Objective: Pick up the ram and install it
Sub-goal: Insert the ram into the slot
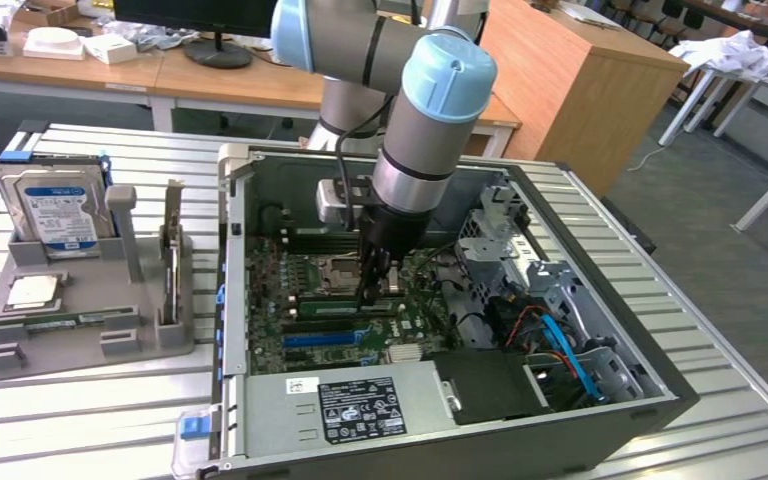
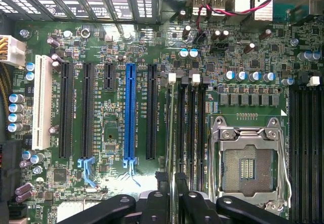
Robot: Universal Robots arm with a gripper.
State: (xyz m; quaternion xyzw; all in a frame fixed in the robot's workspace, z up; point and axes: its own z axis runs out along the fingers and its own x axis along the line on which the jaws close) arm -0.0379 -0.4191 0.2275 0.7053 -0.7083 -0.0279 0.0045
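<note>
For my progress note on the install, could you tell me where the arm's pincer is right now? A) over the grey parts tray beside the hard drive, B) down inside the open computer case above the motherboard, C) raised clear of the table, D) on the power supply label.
B: in the exterior view the pincer reaches down into the open computer case, just above the motherboard near the memory slots.

An open computer case [image 1: 651, 395] lies on a slatted table [image 1: 77, 420]. Beside it, a grey holder [image 1: 51, 345] carries an upright hard drive [image 1: 57, 215] and a processor chip [image 1: 33, 291].
</note>
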